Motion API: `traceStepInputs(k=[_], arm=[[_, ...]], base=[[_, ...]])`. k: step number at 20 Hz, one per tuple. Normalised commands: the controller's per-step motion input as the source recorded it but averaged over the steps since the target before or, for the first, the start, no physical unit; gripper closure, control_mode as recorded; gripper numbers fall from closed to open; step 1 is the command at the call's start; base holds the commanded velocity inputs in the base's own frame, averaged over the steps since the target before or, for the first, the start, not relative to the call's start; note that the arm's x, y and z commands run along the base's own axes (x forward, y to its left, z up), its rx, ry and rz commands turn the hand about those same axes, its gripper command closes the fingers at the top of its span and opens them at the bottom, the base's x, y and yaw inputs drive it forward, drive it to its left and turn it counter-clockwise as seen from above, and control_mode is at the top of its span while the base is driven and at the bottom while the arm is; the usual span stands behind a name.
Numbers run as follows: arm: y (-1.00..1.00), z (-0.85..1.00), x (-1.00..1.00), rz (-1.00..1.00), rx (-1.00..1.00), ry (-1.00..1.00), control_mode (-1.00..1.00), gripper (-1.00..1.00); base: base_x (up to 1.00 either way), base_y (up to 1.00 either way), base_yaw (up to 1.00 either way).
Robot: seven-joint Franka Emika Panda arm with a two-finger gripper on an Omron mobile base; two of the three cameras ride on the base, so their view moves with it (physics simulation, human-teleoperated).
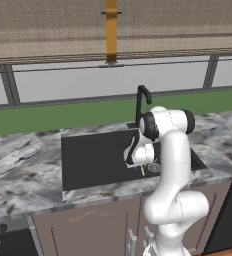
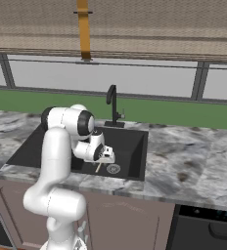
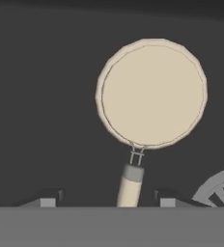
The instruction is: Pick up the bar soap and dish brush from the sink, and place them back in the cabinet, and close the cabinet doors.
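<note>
The dish brush [image 3: 152, 94] lies flat on the floor of the dark sink [image 1: 88, 160], its round cream head up in the hand view. Its thin handle [image 3: 130, 187] runs down between my fingertips [image 3: 49, 200]. My gripper [image 3: 107, 201] hangs low in the basin right over the handle, open, with a gap on each side of it. From the base views the gripper [image 1: 137, 161] [image 2: 104, 157] sits at the sink's front right, and the brush handle [image 1: 142, 170] [image 2: 98, 168] pokes out beneath it. The bar soap, the cabinet and its doors are out of view.
A round drain grille [image 1: 154, 167] [image 3: 220, 190] sits just right of the brush. The black gooseneck faucet [image 1: 143, 102] [image 2: 112, 105] stands behind the basin. Grey marbled counter [image 1: 23, 160] surrounds the sink, with low brown cupboards [image 1: 88, 225] below and a window behind.
</note>
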Motion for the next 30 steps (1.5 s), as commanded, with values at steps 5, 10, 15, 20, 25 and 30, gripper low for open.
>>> traceStepInputs(k=[5,10,15,20,25,30], arm=[[0.0,0.0,0.0,0.0,0.0,0.0,-1.0,1.0],[0.0,-0.04,0.0,0.0,0.0,0.0,-1.0,1.0],[-0.02,0.06,0.0,0.0,0.0,0.0,-1.0,1.0],[-0.01,0.42,0.0,0.0,0.0,0.0,-1.0,1.0],[0.0,0.62,-0.17,0.0,0.0,0.0,-1.0,1.0],[0.0,0.48,-0.38,0.0,0.0,-0.01,-1.0,1.0]], base=[[0.0,0.0,0.0],[0.0,0.0,0.0],[0.0,0.0,0.0],[0.0,0.0,0.0],[0.0,0.0,0.0],[0.0,0.0,0.0]])
